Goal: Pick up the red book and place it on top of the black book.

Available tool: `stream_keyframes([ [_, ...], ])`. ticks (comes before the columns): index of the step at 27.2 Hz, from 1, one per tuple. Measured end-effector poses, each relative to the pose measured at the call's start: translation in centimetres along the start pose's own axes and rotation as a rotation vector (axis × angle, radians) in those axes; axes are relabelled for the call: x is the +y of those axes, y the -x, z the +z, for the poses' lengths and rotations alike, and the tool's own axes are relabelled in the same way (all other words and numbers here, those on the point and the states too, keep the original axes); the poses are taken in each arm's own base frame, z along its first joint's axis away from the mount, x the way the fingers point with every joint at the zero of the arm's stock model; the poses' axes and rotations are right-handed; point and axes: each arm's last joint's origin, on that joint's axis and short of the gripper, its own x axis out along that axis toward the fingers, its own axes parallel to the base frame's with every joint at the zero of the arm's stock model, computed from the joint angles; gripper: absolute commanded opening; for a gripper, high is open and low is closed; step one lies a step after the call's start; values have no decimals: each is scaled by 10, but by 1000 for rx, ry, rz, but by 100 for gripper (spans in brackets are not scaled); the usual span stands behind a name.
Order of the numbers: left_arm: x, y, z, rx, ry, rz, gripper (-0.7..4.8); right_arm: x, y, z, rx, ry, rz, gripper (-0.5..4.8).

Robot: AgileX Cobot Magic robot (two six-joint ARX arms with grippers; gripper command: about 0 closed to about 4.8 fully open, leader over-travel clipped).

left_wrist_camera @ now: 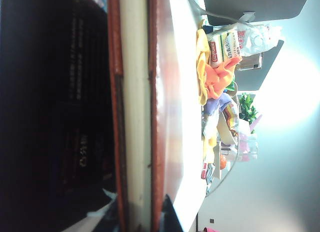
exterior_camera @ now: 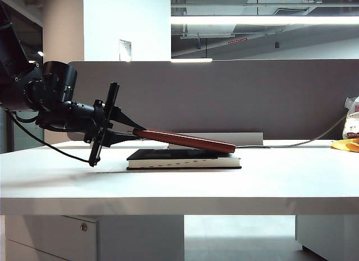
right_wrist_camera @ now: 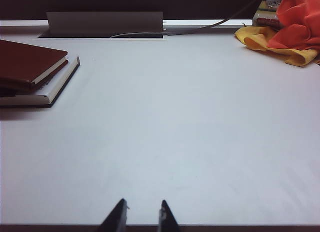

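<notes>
The red book [exterior_camera: 185, 140] hangs tilted over the black book [exterior_camera: 185, 160] in the middle of the white table [exterior_camera: 280, 182]. Its left end is raised and its right end is low over the black book's right edge; I cannot tell whether they touch. My left gripper [exterior_camera: 134, 132] is shut on the red book's raised left end. The left wrist view shows its fingertips [left_wrist_camera: 167, 219] clamping the red book [left_wrist_camera: 135, 92], with the black book [left_wrist_camera: 75, 92] beside it. My right gripper [right_wrist_camera: 141, 212] is open over bare table, far from both the red book [right_wrist_camera: 25, 62] and the black book [right_wrist_camera: 55, 87].
Orange and yellow cloths [right_wrist_camera: 290, 27] and snack packets [exterior_camera: 352, 120] lie at the table's far right. A cable [exterior_camera: 303, 142] runs along the back by the grey partition [exterior_camera: 252, 92]. A grey cable tray [right_wrist_camera: 105, 23] sits behind the books.
</notes>
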Motion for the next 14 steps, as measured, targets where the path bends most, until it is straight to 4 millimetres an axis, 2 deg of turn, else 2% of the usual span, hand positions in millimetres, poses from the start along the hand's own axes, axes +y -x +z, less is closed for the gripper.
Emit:
stream_keyframes([
  [7, 0, 0, 0, -14, 1, 7, -5, 0, 0, 0, 0, 0, 0, 86],
  [10, 1, 0, 1, -20, 2, 11, 34, 0, 0, 0, 0, 0, 0, 86],
  [13, 1, 1, 2, -28, 5, 16, 49, 0, 0, 0, 0, 0, 0, 86],
  [14, 1, 1, 2, -30, 5, 17, 79, 0, 0, 0, 0, 0, 0, 86],
])
